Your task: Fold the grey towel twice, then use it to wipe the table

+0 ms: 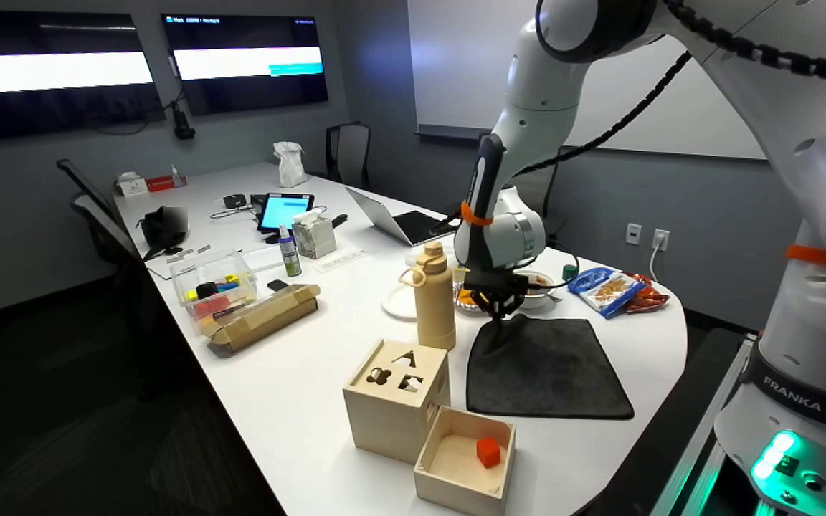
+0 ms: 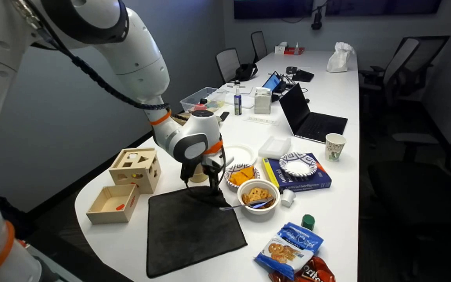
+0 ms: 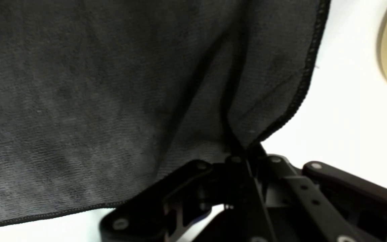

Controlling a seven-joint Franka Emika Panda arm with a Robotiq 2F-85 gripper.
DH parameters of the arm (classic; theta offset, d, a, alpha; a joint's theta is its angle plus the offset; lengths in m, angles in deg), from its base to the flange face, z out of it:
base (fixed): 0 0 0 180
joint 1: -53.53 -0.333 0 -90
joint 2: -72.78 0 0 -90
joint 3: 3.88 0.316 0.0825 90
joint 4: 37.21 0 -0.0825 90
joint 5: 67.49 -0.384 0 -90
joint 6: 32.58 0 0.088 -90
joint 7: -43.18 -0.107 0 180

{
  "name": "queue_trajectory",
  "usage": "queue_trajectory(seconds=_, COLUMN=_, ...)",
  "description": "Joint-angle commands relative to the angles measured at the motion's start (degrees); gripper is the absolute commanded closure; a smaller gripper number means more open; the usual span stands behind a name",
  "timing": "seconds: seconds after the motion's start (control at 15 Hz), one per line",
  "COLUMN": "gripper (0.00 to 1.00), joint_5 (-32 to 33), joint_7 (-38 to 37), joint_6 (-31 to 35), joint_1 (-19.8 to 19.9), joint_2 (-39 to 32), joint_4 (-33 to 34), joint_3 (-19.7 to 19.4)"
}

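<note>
The dark grey towel (image 1: 549, 376) lies spread out, mostly flat, on the white table (image 1: 298, 408). It also shows in an exterior view (image 2: 192, 233) and fills much of the wrist view (image 3: 96, 111). My gripper (image 1: 497, 317) is at the towel's far corner, beside the tan bottle. In the wrist view my gripper (image 3: 249, 151) has its fingers together, with the towel's corner pinched between the tips. Creases run from the tips into the cloth, and the corner is slightly raised. The fingertips also show at the towel's edge in an exterior view (image 2: 213, 188), partly hidden by the wrist.
A tan bottle (image 1: 434, 308) stands close beside the gripper. A wooden shape box (image 1: 395, 412) and an open wooden tray (image 1: 467, 494) with a red block stand near the towel. A bowl of cookies (image 2: 258, 197), a plate of chips (image 2: 242, 175) and snack bags (image 2: 290, 250) lie along another side.
</note>
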Motion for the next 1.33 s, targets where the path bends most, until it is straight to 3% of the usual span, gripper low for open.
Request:
queue_trajectory(seconds=0.0, gripper=0.98, joint_5=-0.13, joint_7=-1.44, joint_6=1.41, joint_1=-3.07, joint_2=7.08, joint_4=-7.24, joint_3=-1.46)
queue_trajectory(seconds=0.67, gripper=0.98, joint_5=0.74, joint_7=-10.06, joint_6=7.74, joint_1=-12.90, joint_2=20.21, joint_4=-27.16, joint_3=-7.25)
queue_trajectory(seconds=1.0, gripper=0.98, joint_5=-0.79, joint_7=-17.73, joint_6=11.68, joint_1=-23.20, joint_2=21.05, joint_4=-34.88, joint_3=-16.07)
queue_trajectory(seconds=1.07, gripper=0.98, joint_5=-3.43, joint_7=-17.36, joint_6=10.72, joint_1=-24.10, joint_2=17.10, joint_4=-30.70, joint_3=-16.82)
queue_trajectory(seconds=1.27, gripper=0.98, joint_5=-5.64, joint_7=-17.78, joint_6=11.13, joint_1=-26.99, joint_2=16.69, joint_4=-31.54, joint_3=-20.26)
